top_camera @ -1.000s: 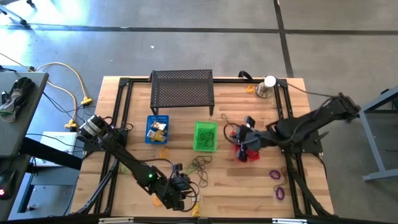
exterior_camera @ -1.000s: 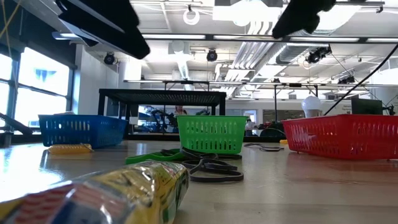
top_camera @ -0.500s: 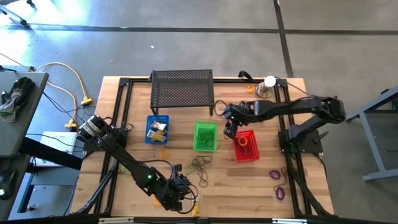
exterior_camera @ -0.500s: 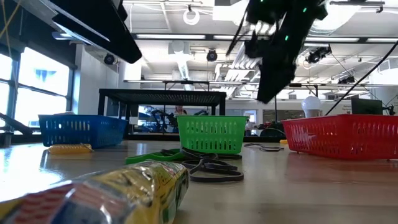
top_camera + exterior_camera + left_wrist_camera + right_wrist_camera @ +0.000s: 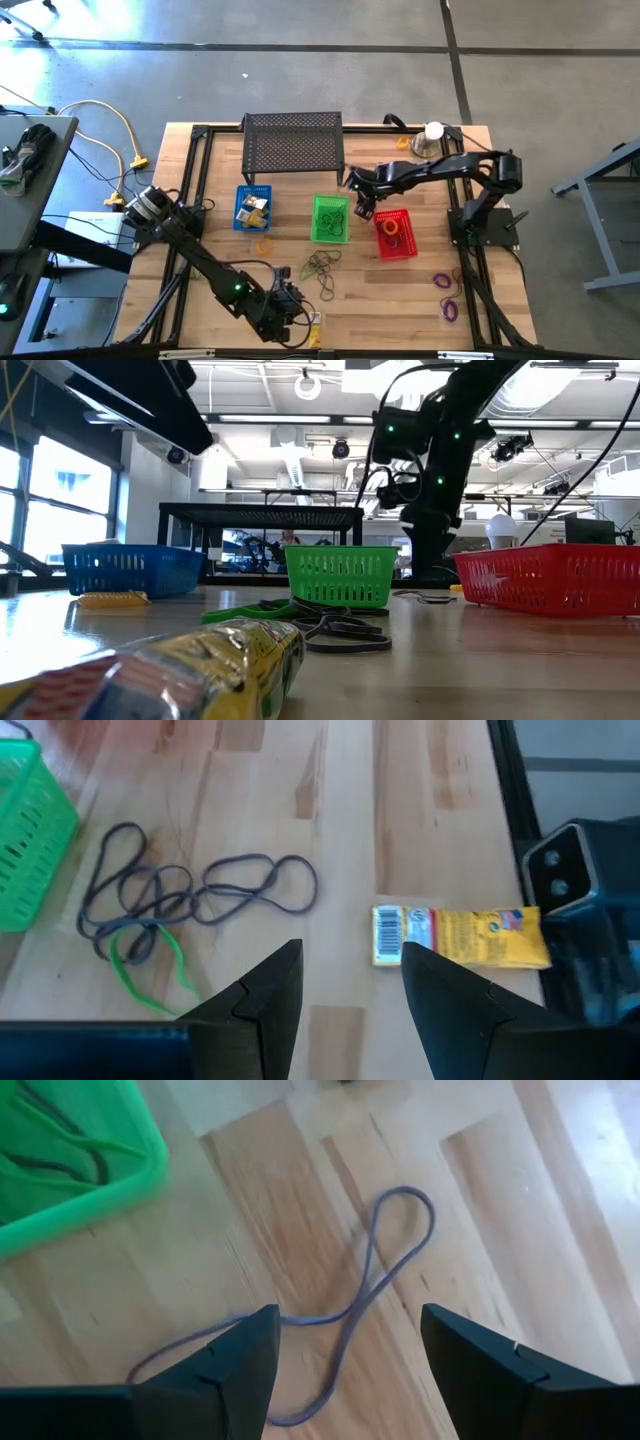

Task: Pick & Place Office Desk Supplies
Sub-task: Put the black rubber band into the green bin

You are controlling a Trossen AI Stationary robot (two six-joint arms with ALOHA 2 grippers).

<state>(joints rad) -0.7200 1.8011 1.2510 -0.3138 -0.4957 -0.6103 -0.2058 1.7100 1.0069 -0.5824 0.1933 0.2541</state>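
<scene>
Right hand [image 5: 364, 207] now empty, open, off red basket [image 5: 396, 234], beside green basket [image 5: 330, 219].

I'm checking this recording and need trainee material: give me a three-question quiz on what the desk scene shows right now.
1. True or false: the red basket stands right of the green basket in the high view.
2. What lies on the wood between the open fingers of the right gripper?
A. a yellow packet
B. a thin loop
C. a white ball
3. Fill in: the left gripper, open and empty, hangs over the table's front edge beside a yellow ____ with a barcode.

Key:
1. True.
2. B, the thin loop, lying beside the green basket.
3. Packet: the yellow packet lies flat on the table, near a tangle of dark loops.
</scene>
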